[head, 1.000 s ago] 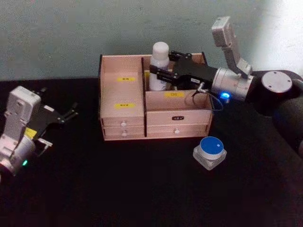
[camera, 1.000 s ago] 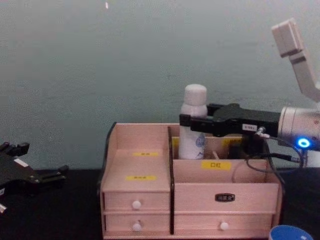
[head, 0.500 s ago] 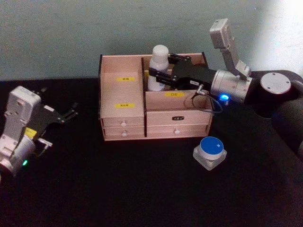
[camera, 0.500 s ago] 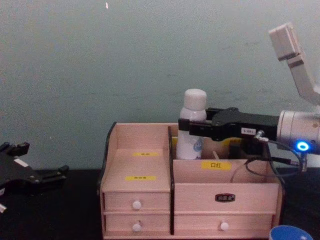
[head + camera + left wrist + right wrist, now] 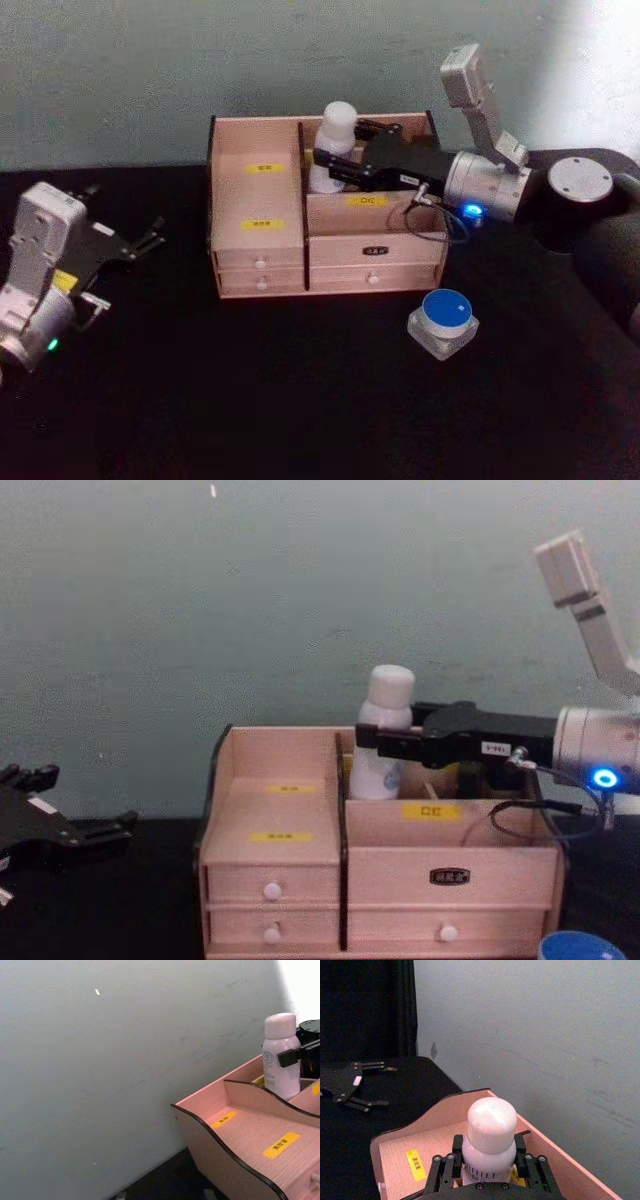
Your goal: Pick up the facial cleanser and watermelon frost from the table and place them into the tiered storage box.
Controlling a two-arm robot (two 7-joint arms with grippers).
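We have the right tool [image 5: 334, 162] pinching the facial cleanser [image 5: 339, 118], slightly tilted, in the far right compartment of the tiered storage box [image 5: 256, 215]. The next move, in our judgement, is to release it upright, then fetch the watermelon frost [image 5: 444, 318] (on the counter, near right). The left tool [image 5: 140, 243] sits spread, far left.

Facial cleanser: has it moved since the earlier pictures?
Yes. Held in the right gripper, the facial cleanser has sunk lower against the rim of the tiered storage box.
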